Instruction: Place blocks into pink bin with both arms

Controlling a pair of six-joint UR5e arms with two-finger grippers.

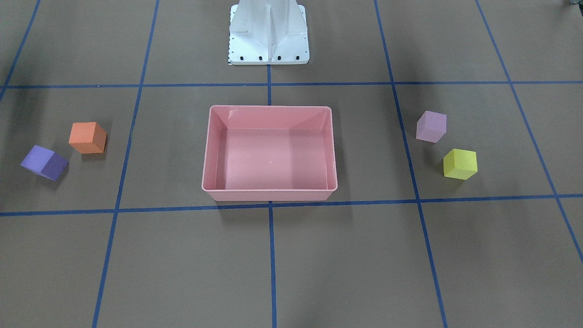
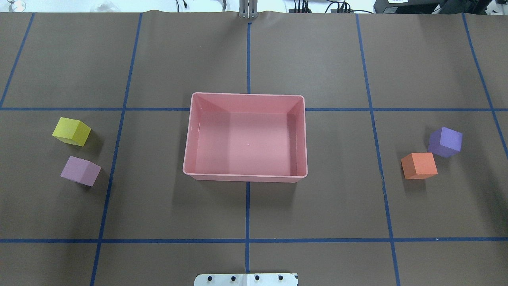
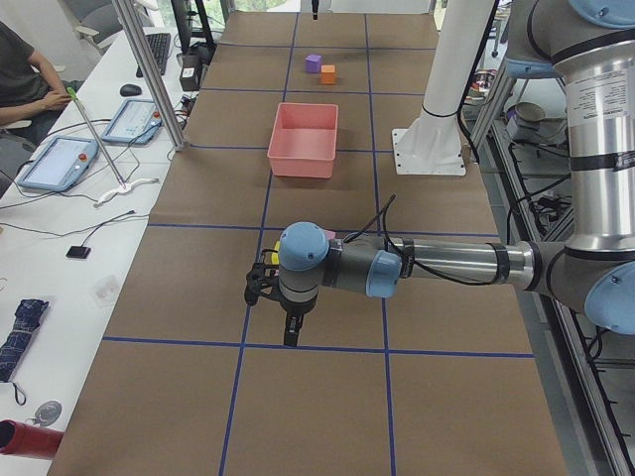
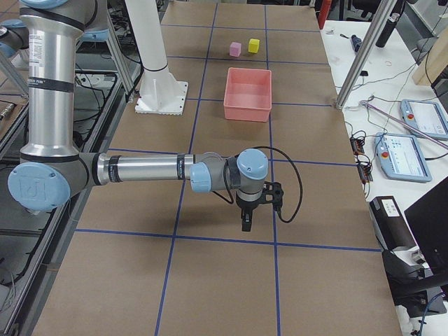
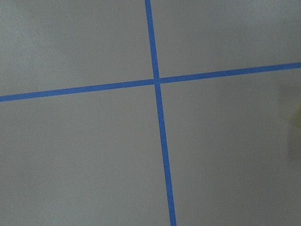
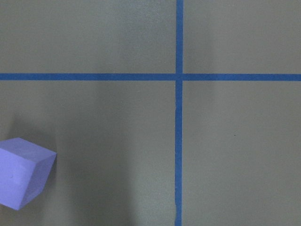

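Observation:
The pink bin (image 1: 271,108) stands empty at the table's middle, also in the overhead view (image 2: 246,94). The orange block (image 2: 418,165) and the tilted purple block (image 2: 445,141) lie close together on the robot's right side. The yellow block (image 2: 71,131) and the pale lilac block (image 2: 80,171) lie on its left side. The left gripper (image 3: 288,332) shows only in the exterior left view, above bare table. The right gripper (image 4: 246,222) shows in the exterior right view and at the top edge of the exterior left view. I cannot tell whether either is open or shut. The purple block (image 6: 21,172) shows in the right wrist view.
The white pedestal base (image 1: 268,36) stands behind the bin. Blue tape lines (image 2: 247,240) mark a grid on the brown table. A seated operator (image 3: 25,79) and tablets are at a side desk. More desk equipment (image 4: 409,150) stands past the table's far edge.

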